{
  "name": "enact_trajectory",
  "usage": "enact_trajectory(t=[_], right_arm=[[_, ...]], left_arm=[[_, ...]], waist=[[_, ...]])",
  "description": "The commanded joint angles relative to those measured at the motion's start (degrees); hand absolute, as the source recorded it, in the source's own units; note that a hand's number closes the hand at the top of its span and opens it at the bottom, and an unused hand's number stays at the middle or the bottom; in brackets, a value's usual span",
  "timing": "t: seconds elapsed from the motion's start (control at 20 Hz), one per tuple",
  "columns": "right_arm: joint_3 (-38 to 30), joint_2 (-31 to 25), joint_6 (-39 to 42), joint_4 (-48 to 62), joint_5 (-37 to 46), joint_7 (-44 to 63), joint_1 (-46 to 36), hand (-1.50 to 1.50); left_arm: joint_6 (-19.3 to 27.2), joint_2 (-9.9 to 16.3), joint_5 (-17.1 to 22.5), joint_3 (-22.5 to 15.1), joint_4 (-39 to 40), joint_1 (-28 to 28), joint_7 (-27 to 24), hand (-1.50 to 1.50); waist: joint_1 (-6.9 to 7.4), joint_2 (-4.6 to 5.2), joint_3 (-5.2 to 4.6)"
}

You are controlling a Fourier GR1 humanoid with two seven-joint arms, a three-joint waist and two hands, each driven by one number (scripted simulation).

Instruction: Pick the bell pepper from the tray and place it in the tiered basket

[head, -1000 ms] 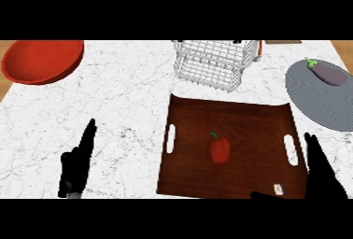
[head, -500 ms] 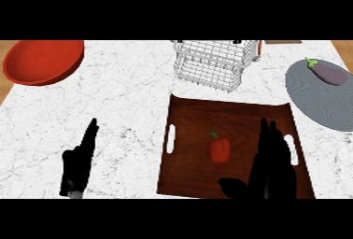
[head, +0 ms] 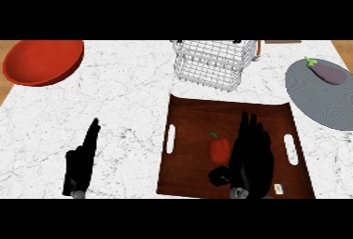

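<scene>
White marble counter [head: 131,102] fills the view, with a strip of wood showing at its left edge. Up at ten o'clock sits a red bowl [head: 43,61], partly over that edge. Down at seven o'clock the left hand [head: 80,163] rests on the marble, fingers straight and together, pointing toward twelve, holding nothing and well apart from everything else.

Moving across: at twelve o'clock stands the wire basket [head: 210,63], white and tiered, just beyond the far edge of the tray [head: 193,140]. That tray is dark brown wood with a slot handle on each side, lying flat at about five o'clock.

And there's the pepper [head: 219,147], red with a green stem, lying on the tray a little left of its middle. The right hand [head: 250,151] is just beside it on the pepper's right, over the tray, fingers extended toward twelve and thumb low at its left; nothing is gripped, and whether it touches the pepper is hard to tell.

Far right, at two o'clock, a grey plate [head: 321,100] carries a purple eggplant [head: 324,72] near its far rim.
</scene>
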Motion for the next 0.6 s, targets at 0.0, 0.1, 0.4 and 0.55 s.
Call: enact_trajectory(t=[0.0, 0.1, 0.4, 0.55], right_arm=[[-0.91, 1.17, 3.94, 3.55, -3.91, 14.08, -6.89, -1.5], [-1.39, 1.18, 4.63, 4.62, -5.03, 14.09, -7.03, -1.5], [-3.92, 1.19, 7.62, 10.42, -8.2, 14.11, -7.75, -1.5], [-4.62, 1.19, 6.39, 12.63, -9.49, 14.11, -8.04, -1.5]], left_arm=[[0.92, -2.78, -1.17, -1.35, 3.05, 1.28, -2.07, 0.0], [-1.05, 0.01, 0.57, 1.15, 1.99, 0.28, 0.16, 0.0], [0.23, -1.31, -1.35, -0.93, 0.51, 0.04, 1.31, 0.0], [0.36, -1.22, -1.26, -1.05, -0.94, 0.68, 3.36, 0.0]], waist=[[-0.07, 0.17, -0.19], [-0.19, 0.14, -0.18], [-0.28, 0.15, -0.23], [-0.24, -0.01, -0.15]])
